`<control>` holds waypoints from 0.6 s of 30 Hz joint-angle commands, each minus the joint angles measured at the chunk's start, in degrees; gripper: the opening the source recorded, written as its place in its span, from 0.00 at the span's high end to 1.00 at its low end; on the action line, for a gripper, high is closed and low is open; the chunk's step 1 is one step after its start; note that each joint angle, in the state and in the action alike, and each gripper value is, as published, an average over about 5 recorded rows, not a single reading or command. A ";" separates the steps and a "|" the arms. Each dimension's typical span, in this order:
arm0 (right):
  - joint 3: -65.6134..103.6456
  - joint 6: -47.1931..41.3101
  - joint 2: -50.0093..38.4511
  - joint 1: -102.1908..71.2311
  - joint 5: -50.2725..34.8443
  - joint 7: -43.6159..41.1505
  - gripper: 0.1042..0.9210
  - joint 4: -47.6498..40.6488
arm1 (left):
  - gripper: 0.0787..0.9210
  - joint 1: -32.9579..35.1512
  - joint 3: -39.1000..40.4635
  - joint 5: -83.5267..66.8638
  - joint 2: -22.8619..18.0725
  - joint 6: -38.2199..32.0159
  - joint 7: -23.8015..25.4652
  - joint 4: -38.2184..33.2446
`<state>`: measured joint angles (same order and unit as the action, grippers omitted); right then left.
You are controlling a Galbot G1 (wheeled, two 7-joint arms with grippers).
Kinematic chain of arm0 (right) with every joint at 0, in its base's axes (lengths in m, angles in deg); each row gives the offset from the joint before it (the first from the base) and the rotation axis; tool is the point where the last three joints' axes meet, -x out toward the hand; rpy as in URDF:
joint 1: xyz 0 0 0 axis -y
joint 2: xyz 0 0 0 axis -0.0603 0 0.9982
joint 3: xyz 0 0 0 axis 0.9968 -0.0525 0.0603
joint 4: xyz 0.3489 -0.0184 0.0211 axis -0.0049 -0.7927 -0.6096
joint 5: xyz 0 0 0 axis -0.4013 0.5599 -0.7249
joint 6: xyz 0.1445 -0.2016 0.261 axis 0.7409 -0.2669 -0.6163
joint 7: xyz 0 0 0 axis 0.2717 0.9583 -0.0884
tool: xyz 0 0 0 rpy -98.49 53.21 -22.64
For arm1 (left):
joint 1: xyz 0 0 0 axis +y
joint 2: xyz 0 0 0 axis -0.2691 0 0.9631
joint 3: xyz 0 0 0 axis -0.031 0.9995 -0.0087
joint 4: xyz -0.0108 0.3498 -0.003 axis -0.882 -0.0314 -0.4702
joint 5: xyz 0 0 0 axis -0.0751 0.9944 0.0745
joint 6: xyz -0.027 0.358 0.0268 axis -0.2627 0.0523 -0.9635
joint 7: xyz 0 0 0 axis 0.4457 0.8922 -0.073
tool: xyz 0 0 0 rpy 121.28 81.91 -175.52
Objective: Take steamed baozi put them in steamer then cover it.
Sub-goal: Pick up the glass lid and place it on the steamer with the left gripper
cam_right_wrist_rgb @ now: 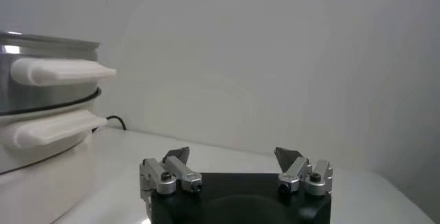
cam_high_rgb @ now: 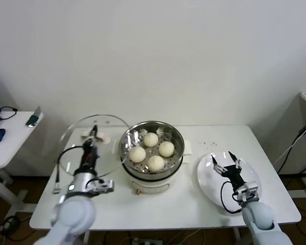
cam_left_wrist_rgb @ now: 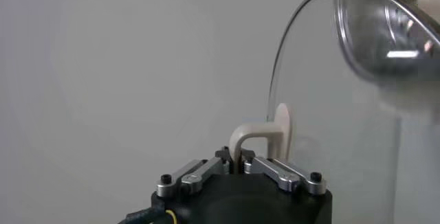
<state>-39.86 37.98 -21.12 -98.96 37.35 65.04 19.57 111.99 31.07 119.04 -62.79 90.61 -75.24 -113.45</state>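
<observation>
Four baozi [cam_high_rgb: 152,151] in steamer [cam_high_rgb: 152,173] at table [cam_high_rgb: 194,204] centre; cover [cam_high_rgb: 76,145] toward left edge, plate [cam_high_rgb: 206,178] toward right edge.

A white table [cam_high_rgb: 204,204] is carrying the steamer [cam_high_rgb: 152,153] at its centre, sitting on its white pot base, and a flat white plate [cam_high_rgb: 209,176] is lying to its right.

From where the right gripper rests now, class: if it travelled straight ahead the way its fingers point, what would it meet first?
Probably nothing close: the open right gripper points over bare table toward the wall. The steamer sits off to one side.
</observation>
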 commanded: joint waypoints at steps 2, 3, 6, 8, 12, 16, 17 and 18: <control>0.76 0.44 0.32 0.50 0.93 -0.18 0.12 -1.74 | 0.91 -16.84 18.47 9.28 -9.28 10.10 11.61 6.31; 0.92 0.51 0.22 0.55 0.93 -0.18 0.12 -1.80 | 0.91 -17.32 19.31 10.53 -10.39 10.74 12.30 6.90; 1.35 0.59 -0.18 0.47 0.86 -0.30 0.12 -1.81 | 0.91 -18.21 21.17 12.88 -13.40 11.69 13.73 8.66; 1.61 0.66 -0.43 0.36 0.83 -0.40 0.12 -1.79 | 0.91 -18.53 21.99 13.53 -14.88 12.23 14.35 9.79; 2.23 0.89 -0.59 0.27 0.84 -0.44 0.12 -2.03 | 0.91 -18.50 22.44 14.55 -16.45 12.42 14.65 11.89; 2.74 1.12 -0.59 0.18 0.91 -0.48 0.12 -2.33 | 0.91 -17.92 22.61 15.43 -17.83 12.42 14.36 13.69; 2.85 1.17 -0.60 0.15 0.94 -0.50 0.12 -2.38 | 0.91 -17.76 22.64 15.65 -18.28 12.42 14.30 14.16; 2.95 1.21 -0.60 0.12 0.96 -0.52 0.12 -2.41 | 0.91 -17.62 22.65 15.77 -18.77 12.42 14.21 14.66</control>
<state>-37.64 39.03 -21.67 -98.83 38.07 64.59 17.55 97.33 49.22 130.55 -75.68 100.19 -63.68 -103.93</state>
